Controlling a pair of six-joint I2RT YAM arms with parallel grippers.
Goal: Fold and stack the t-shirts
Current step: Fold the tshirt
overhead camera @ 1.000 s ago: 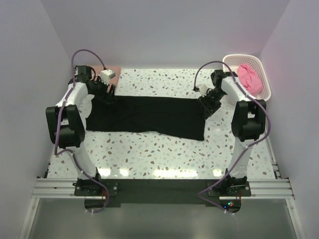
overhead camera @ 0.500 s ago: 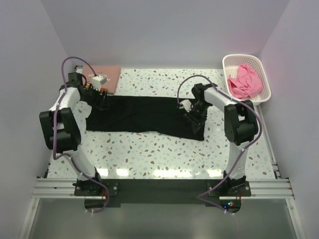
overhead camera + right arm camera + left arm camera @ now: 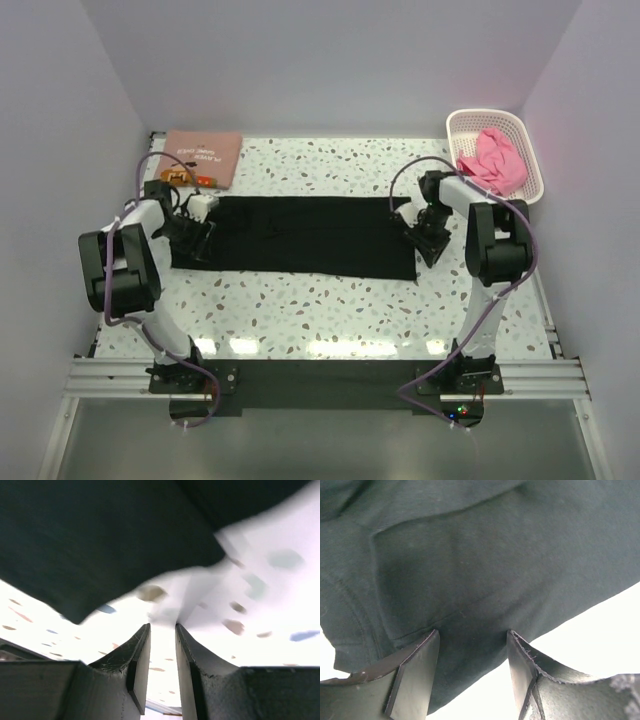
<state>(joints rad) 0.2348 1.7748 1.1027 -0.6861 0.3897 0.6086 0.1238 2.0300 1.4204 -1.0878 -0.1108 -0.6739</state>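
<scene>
left claw [image 3: 472,636]: low, jaws parted wide | right claw [image 3: 162,626]: low, jaws nearly together, narrow gap

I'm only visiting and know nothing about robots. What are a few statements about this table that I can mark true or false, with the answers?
1. The black t-shirt lies as a long flat strip across the table. True.
2. The bright pink t-shirt is spread flat on the table. False: it sits bunched up in the basket at the far right corner.
3. The salmon-pink t-shirt lies folded at the far left corner. True.
4. The right gripper is pinching the black t-shirt. False: nothing sits in its narrow gap, and the cloth's edge lies beyond the tips.
</scene>
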